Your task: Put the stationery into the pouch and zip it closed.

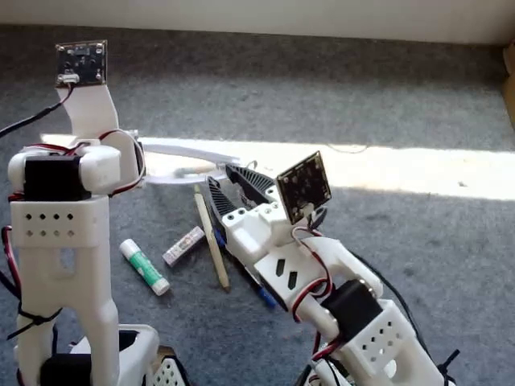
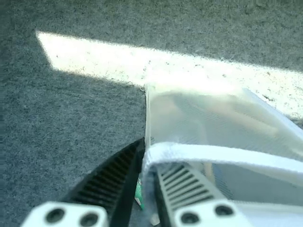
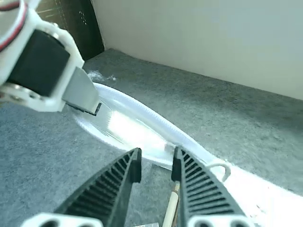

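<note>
The white mesh pouch (image 1: 189, 161) is held up above the grey carpet, partly in a strip of sunlight. My left gripper (image 2: 147, 163) is shut on the pouch's white edge band (image 2: 213, 153) and holds that end up. My right gripper (image 3: 156, 163) is open, its fingertips just short of the pouch's (image 3: 132, 127) long zipper edge with nothing between them. In the high view it (image 1: 220, 178) stands at the pouch's near side. On the carpet lie a pencil (image 1: 211, 237), a green-and-white glue stick (image 1: 145, 267) and a small white stick (image 1: 183, 245). A blue pen (image 1: 263, 295) is half hidden under the right arm.
A zipper pull ring (image 3: 220, 168) sits at the pouch's far end. The left arm's body (image 3: 42, 66) stands close beside the pouch. A pale wall (image 1: 257, 14) runs along the back. Bare carpet (image 1: 418, 241) stretches to the right.
</note>
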### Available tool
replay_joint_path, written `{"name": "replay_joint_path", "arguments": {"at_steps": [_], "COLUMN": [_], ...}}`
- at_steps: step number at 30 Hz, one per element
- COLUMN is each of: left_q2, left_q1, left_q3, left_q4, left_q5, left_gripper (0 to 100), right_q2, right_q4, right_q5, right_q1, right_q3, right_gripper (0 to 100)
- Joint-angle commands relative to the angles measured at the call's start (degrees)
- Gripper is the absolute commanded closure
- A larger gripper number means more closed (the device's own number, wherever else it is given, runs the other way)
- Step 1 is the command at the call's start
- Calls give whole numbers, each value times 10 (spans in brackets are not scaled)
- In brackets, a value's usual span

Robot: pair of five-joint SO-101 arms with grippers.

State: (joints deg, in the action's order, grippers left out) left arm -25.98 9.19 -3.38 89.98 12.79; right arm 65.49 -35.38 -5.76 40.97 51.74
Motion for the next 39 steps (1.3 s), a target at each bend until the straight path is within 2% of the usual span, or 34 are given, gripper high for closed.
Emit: {"name": "replay_joint_path", "arguments": {"at_steps": [1, 5, 10, 18, 27, 39], "left_q2": [2, 2, 2, 2, 2, 2], "left_q1": [49, 80, 109, 153, 195, 226], "left_q3": [3, 0, -1, 1, 0, 1], "left_q4": [-14, -30, -33, -34, -50, -47], "left_q5": [3, 3, 4, 5, 7, 8], "left_gripper": [993, 993, 993, 993, 993, 993], "right_q2": [13, 12, -5, -126, -210, -390], "right_q4": [-112, -174, -175, -175, -171, -52], "right_q5": [-3, -3, -2, -3, -3, -3], "right_q1": [-23, -29, -29, -26, 29, 28], "right_q3": [-106, -167, -176, -179, -177, -176], "right_gripper": [887, 887, 887, 887, 887, 883]}}
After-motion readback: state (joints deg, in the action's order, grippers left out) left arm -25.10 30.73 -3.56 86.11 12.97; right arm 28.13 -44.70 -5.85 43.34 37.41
